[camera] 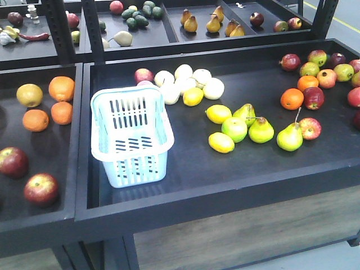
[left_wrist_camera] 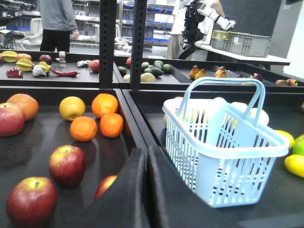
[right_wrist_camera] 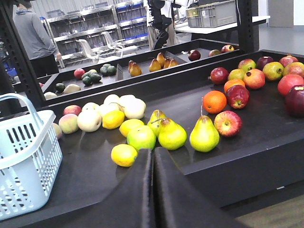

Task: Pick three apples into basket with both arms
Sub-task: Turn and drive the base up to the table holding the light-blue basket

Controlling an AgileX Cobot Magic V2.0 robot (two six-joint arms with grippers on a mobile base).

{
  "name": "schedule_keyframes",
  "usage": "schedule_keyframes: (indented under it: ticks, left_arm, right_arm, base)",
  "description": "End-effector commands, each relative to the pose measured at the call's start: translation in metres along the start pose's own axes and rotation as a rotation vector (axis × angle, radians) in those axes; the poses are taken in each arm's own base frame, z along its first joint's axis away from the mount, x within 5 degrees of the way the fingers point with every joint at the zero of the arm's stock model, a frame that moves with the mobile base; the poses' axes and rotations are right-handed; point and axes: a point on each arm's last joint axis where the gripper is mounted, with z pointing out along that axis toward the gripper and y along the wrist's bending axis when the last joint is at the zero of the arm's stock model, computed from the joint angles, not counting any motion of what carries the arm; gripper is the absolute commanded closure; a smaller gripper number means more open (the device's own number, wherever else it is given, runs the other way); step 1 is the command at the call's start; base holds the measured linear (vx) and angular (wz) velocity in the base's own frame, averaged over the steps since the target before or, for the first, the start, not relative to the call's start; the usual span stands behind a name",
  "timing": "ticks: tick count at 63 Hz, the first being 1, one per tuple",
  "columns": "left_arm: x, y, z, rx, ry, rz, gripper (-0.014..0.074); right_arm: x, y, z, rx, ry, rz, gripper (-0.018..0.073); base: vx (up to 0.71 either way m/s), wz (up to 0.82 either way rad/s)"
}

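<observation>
Firstly, left gripper (left_wrist_camera: 146,154): clenched, its 2 black fingers pressed flat together with nothing between them. In its own view it lines up with the divider between the 2 black trays. The 3 apples lie just left of it, on the floor of the left tray (camera: 50,216). A half-hidden apple (left_wrist_camera: 105,186) sits partly behind the finger, a middle apple (left_wrist_camera: 68,164) beside it, and a near apple (left_wrist_camera: 31,202) closest to the lens. All 3 are dark red with yellowish patches and lie apart from one another. Beyond them sits a cluster of citrus (left_wrist_camera: 104,104).

Right gripper (right_wrist_camera: 153,154): likewise clenched, grasping nothing, at the front part of the right tray (camera: 225,185). Just ahead of it are a lemon (right_wrist_camera: 123,155) and green pears (right_wrist_camera: 204,135). More red fruit lies well off to the right.

Light-blue basket (camera: 135,166): upright at the left end of the right tray, near the divider. Its handle is raised in the left wrist view and its slotted floor shows bare. All 3 apples are outside it, in the neighbouring tray.
</observation>
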Motion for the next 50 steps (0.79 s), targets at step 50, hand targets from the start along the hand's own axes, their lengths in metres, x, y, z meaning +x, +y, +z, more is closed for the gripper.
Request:
schedule_keyframes:
  ticks: [50]
  left_arm:
    - [-0.0159,-0.0022,-0.0029,0.02,-0.111,-0.012,0.0603]
  right_arm:
    - [-0.0026,0.0008,-0.0004,-0.013,-0.066,-0.012,0.0564]
  base:
    - [0.16,0.11]
